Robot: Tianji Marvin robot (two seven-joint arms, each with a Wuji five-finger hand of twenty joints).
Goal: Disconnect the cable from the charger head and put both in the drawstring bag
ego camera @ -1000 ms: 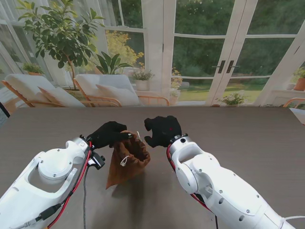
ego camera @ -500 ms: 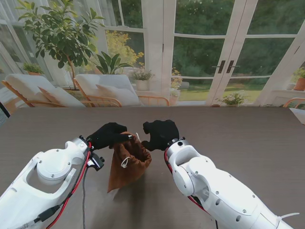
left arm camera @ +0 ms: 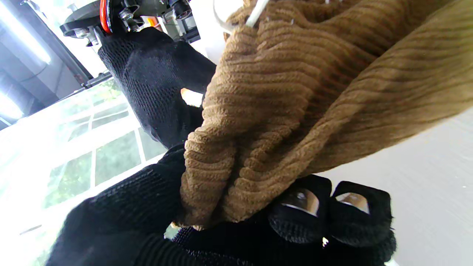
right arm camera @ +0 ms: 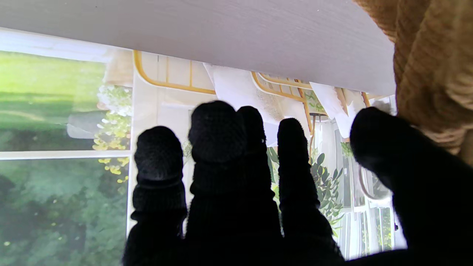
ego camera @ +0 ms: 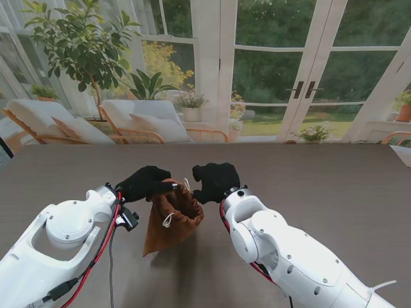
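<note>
A brown ribbed drawstring bag [ego camera: 172,215] hangs above the table, its mouth held up near the middle. My left hand [ego camera: 145,182] in a black glove is shut on the bag's rim; the wrist view shows the cloth [left arm camera: 295,111] pinched between thumb and fingers. My right hand [ego camera: 214,181] hovers just right of the bag's mouth with fingers [right arm camera: 218,147] spread and nothing in them. A white cord loop [ego camera: 168,218] dangles on the bag's front. Neither the charger head nor the cable shows in any view.
The dark table [ego camera: 334,186] stretches wide on both sides. Beyond its far edge stand glass doors, a potted plant [ego camera: 83,45] and lounge chairs.
My right hand has sunk a little, still beside the bag's mouth. The left hand has kept its hold and the bag has barely shifted.
</note>
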